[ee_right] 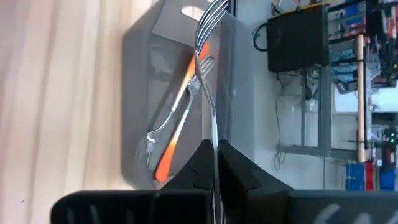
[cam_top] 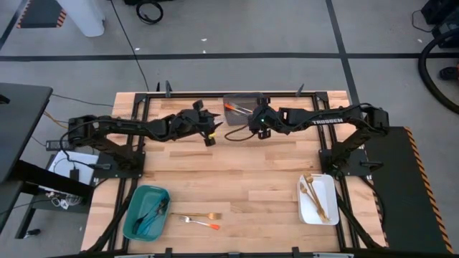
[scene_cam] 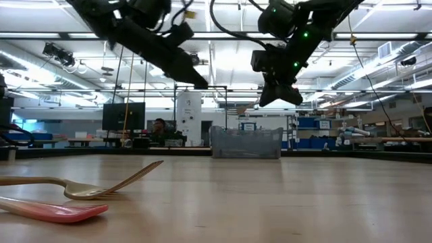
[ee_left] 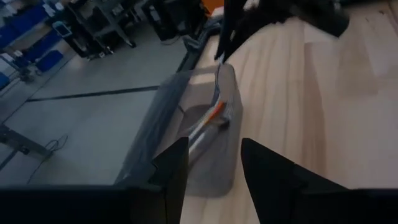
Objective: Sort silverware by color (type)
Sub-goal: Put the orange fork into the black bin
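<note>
Silver-headed fork was pinched in the right gripper, held above the grey bin w/ orange-handled pcs inside. Left gripper hung nearby, fingers apart, empty.

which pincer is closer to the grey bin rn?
Right. The right pincer hangs at the grey bin's near edge, shut on a fork over it. The left pincer is open, off to the bin's side.
</note>
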`<state>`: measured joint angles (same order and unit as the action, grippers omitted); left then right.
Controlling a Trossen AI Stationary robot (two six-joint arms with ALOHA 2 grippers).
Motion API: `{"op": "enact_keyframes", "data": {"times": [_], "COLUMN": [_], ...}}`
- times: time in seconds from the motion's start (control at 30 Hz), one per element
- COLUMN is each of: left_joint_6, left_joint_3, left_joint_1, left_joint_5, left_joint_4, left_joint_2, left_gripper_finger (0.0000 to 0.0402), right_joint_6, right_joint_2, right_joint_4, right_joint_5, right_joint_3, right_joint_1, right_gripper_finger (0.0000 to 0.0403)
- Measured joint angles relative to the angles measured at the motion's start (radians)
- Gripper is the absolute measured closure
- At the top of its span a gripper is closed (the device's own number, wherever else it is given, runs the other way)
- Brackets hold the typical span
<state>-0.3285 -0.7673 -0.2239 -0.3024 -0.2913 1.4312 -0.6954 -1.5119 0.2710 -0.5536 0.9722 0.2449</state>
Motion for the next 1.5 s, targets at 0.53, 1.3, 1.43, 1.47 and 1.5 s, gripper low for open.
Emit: {"op": "enact_keyframes", "data": {"times": [0.53,1.3,1.43,1.47,1.5], "left_joint_6": [0.031,-0.001,-0.002,-0.003,-0.002], "left_joint_3": [0.122,0.207,0.207,0.207,0.206], "left_joint_1": [0.014,0.021,0.026,0.027,0.027], "left_joint_5": [-0.016,-0.016,-0.015,-0.015,-0.016], "left_joint_4": [-0.004,-0.122,-0.123,-0.122,-0.123], "left_joint_2": [-0.150,-0.156,-0.156,-0.156,-0.156], "left_gripper_finger": [0.0246,0.0246,0.0246,0.0246,0.0246], "right_joint_6": [0.051,0.328,0.362,0.374,0.388], "right_joint_2": [-0.154,-0.223,-0.222,-0.222,-0.222], "right_joint_4": [-0.206,-0.273,-0.272,-0.273,-0.274], "right_joint_5": [0.062,0.210,0.264,0.263,0.261], "right_joint_3": [0.001,0.047,0.044,0.044,0.044], "right_joint_1": [0.087,0.209,0.226,0.231,0.236], "right_gripper_finger": [0.0389,0.0389,0.0388,0.0387,0.0385]}}
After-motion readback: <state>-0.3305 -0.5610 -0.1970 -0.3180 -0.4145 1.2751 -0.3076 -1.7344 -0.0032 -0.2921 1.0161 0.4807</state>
